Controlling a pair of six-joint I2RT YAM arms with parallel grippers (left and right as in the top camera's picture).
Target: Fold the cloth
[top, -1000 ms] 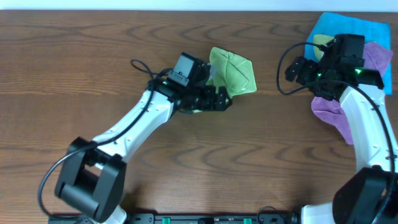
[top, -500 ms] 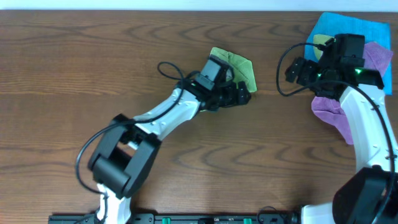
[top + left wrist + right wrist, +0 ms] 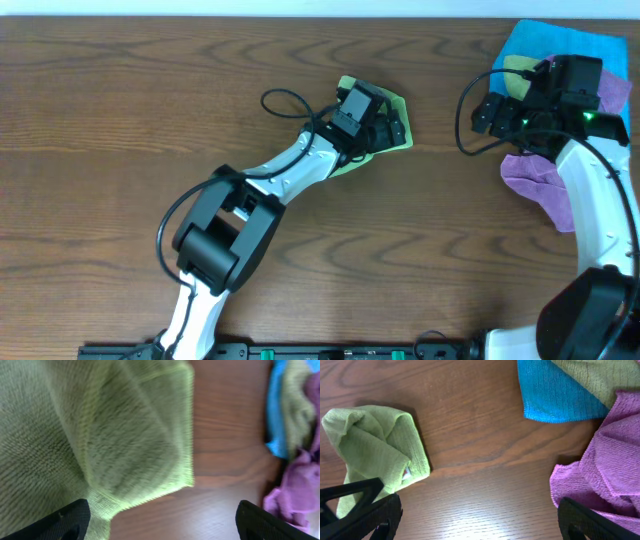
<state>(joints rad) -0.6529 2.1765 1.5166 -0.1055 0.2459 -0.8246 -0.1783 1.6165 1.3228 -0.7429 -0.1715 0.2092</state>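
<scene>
The cloth (image 3: 375,447), a lime-green terry square, lies bunched in a loose, lopsided fold on the wooden table (image 3: 150,120), a little right of centre and well apart from the heap at the far right corner, where a blue cloth (image 3: 555,390), a purple cloth (image 3: 605,460) and a duller yellow-green cloth (image 3: 600,375) overlap. The left gripper (image 3: 160,512) hangs directly over the green bundle with its jaws spread wide and nothing between them. Its wrist view shows a stitched corner of the cloth just under the fingers. The right gripper (image 3: 477,512) is likewise released and empty, poised above bare wood between the bundle and the heap. The fabric looks light, soft and limp. It should drape and slump rather than hold a crease, and its nap should grip the pads well. The sensible hold is probably a pinch on a hemmed corner or edge, where the layers are thin. A small pale fleck at the near corner may be the tag, though that is hard to make out.
</scene>
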